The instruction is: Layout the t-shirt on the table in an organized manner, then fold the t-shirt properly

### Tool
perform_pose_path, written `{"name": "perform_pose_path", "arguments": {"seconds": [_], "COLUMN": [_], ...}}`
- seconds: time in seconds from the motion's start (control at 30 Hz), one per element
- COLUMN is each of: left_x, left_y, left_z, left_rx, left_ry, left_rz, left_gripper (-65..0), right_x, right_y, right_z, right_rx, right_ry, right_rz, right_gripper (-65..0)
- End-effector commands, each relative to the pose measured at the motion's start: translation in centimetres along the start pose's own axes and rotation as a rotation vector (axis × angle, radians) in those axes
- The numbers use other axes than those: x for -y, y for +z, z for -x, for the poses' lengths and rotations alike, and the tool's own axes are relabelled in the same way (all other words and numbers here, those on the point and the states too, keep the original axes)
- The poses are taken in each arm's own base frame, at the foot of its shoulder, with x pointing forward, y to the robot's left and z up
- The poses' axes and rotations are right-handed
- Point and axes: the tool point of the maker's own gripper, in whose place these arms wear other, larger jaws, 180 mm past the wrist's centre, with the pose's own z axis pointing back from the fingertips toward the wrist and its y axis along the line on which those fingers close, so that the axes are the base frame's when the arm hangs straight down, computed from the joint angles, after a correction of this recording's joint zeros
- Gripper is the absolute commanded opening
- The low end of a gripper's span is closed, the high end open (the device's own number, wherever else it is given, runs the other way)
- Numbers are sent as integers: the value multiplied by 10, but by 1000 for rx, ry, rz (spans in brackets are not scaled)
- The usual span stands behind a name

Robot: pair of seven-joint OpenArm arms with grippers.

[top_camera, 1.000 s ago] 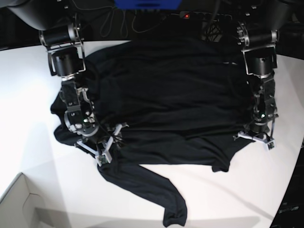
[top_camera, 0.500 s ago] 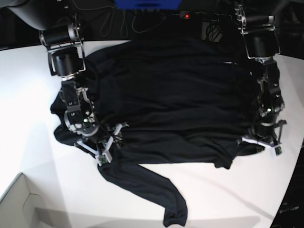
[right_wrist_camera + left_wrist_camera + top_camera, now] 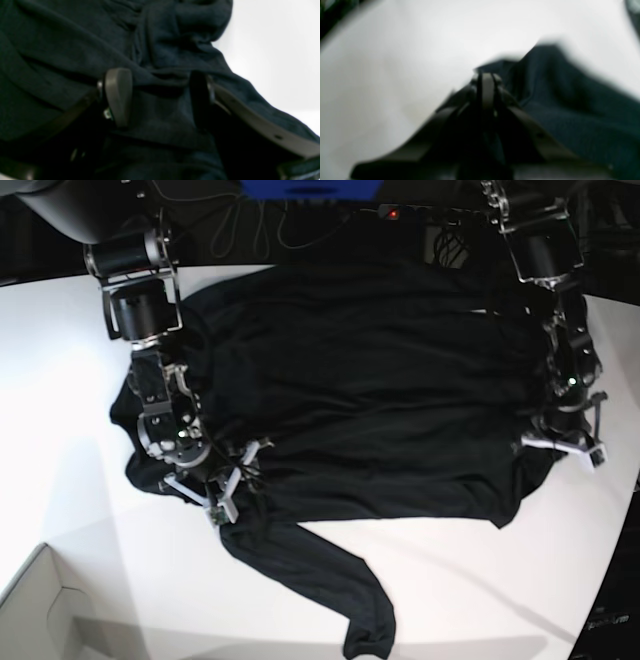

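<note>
Left claw [image 3: 486,82] pinches t-shirt [image 3: 370,380] edge.

White box corner [image 3: 40,605] at the near left edge, blue object [image 3: 310,188] (partly cropped), small red light [image 3: 394,214], dark cables [image 3: 250,225]

t-shirt [image 3: 370,380] spread across the table [image 3: 60,360] | right gripper [image 3: 232,480] on its left part | left gripper [image 3: 565,445] at its right edge | one sleeve trails toward the near edge | box corner [image 3: 40,610] lower left
</note>
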Motion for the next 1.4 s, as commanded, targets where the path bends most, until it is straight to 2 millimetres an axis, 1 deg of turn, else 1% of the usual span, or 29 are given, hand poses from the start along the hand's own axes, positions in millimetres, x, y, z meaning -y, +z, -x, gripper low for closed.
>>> {"name": "perform_pose_path", "arguments": {"seconds": [0.0,0.07,0.1,0.2,0.33,0.4,0.47,0.5,0.57,0.6,0.67,0.73,0.83,0.93,1.0,1.07,1.1,1.23,1.3,1.37], "left_x": [1,0,4,5,13,17,24,30,49,57,66,68,59,52,47,43,39,5,-2,-7], "left_y": [-2,-1,1,15,29,41,52,57,64,67,69,67,62,64,64,63,61,48,43,35], "left_z": [-27,-24,-30,-31,-55,-66,-85,-92,-99,-99,-91,-86,-62,-43,-36,-35,-32,-15,-15,-11], "left_rx": [78,74,90,115,186,228,285,305,332,336,321,308,244,203,188,182,173,115,109,90], "left_ry": [0,2,-5,-20,-37,-50,-58,-63,-89,-101,-117,-121,-124,-133,-137,-142,-145,-111,-92,-84], "left_rz": [5,7,13,27,48,62,80,94,137,157,182,187,171,163,153,144,136,54,34,21], "left_gripper": [-650,-650,-650,-650,-650,-650,-650,-650,-650,-650,-650,-650,-650,-650,-650,-650,-650,-650,-650,-650], "right_x": [6,6,6,6,7,7,7,7,6,6,6,6,6,6,6,6,6,6,6,6], "right_y": [1,1,1,1,1,1,1,1,1,1,1,1,1,2,2,2,2,2,2,2], "right_z": [-27,-26,-26,-26,-26,-27,-27,-26,-26,-26,-27,-27,-27,-27,-27,-27,-27,-27,-27,-27], "right_rx": [69,68,68,68,67,68,68,67,68,68,69,69,71,69,69,69,69,69,69,69], "right_ry": [4,3,3,3,4,5,5,4,3,2,2,2,3,2,2,2,2,3,3,3], "right_rz": [7,7,7,7,8,9,9,8,7,7,7,7,7,7,7,7,7,5,5,5], "right_gripper": [-283,-283,-283,-283,-283,-283,-283,-283,-283,-283,-283,-283,-283,-283,-283,-283,-283,-283,-283,-283]}}
